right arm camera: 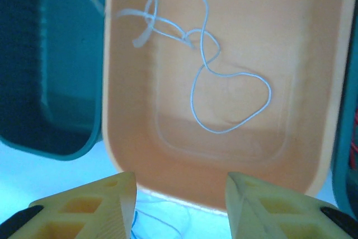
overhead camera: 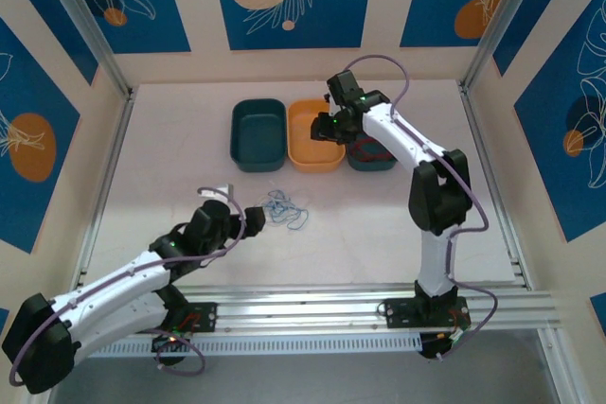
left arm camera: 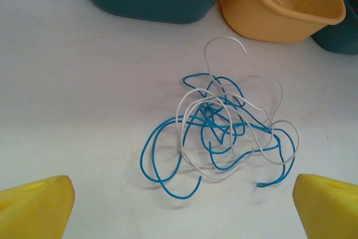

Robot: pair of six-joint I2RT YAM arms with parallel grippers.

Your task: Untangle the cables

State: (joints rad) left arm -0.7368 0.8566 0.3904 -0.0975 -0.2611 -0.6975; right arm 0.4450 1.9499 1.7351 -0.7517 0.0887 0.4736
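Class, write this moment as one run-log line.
left gripper open near blue-white tangle | right gripper open over orange bin | white cable inside

Cable tangle (overhead camera: 284,207) too small in top view to separate strands; white cable (right arm camera: 202,70) blurred, cut by top edge.

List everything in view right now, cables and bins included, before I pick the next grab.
tangled cables: blue and white strands, number unclear, on the table in front of the bins
white cable: one, white, inside the orange bin
red cables: number unclear, red, in the right teal bin
teal bins: two, dark teal, one left and one right of the orange bin
orange bin: one, orange, between the teal bins
table: one, white
left arm: one, white and black, jaws open, near the tangle
right arm: one, white and black, jaws open above the orange bin
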